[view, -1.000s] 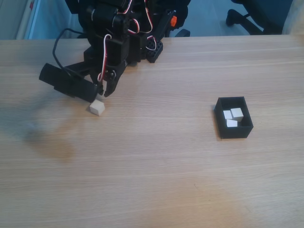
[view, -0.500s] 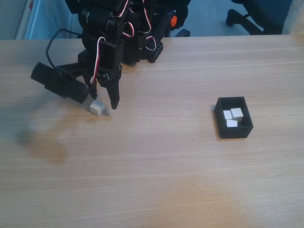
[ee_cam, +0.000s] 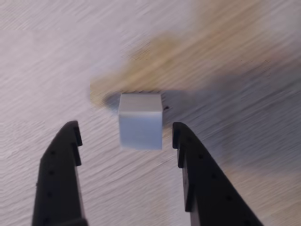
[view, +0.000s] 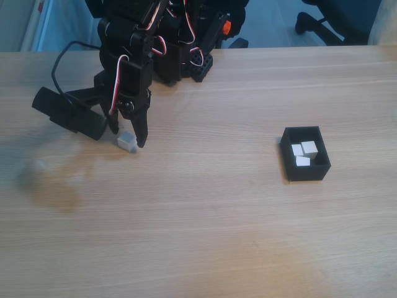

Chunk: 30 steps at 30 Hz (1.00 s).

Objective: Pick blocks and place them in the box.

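Note:
One white block (view: 126,141) lies on the wooden table at the left of the fixed view, and my gripper (view: 128,138) stands open over it with a finger on each side. In the wrist view the same block (ee_cam: 140,120) sits just beyond the two black fingertips (ee_cam: 70,136), closer to the right-hand finger and touching neither. The black open-topped box (view: 304,173) stands at the right of the fixed view. Three white blocks (view: 303,154) lie inside it.
The arm's black base and cables (view: 180,43) rise at the table's far edge. A black camera housing (view: 69,112) sticks out left of the gripper. An office chair base (view: 322,18) stands beyond the table at the back right.
The gripper has opened and come down, shifting slightly left, so that its fingers now straddle the block. The block and the box have stayed put.

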Each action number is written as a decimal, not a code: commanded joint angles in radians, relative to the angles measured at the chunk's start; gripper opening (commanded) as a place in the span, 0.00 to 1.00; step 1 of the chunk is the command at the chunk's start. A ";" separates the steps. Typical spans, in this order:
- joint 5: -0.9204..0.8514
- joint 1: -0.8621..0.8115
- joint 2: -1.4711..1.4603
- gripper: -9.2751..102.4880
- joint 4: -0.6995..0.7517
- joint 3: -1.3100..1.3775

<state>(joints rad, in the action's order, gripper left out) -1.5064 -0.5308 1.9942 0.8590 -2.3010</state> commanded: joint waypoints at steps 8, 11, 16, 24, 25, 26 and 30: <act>-0.021 -0.032 -0.041 0.24 -0.017 0.002; -0.021 -0.031 -0.048 0.23 -0.017 -0.003; -0.023 -0.018 -0.055 0.21 -0.017 -0.008; -0.029 0.015 -0.051 0.18 -0.034 -0.028; -0.029 0.021 -0.049 0.18 -0.037 -0.031; -0.031 0.028 -0.046 0.17 -0.038 -0.034; -0.049 0.055 -0.031 0.16 -0.049 -0.052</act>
<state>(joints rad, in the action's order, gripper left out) -1.5447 -0.4909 1.9328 0.8299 -2.3516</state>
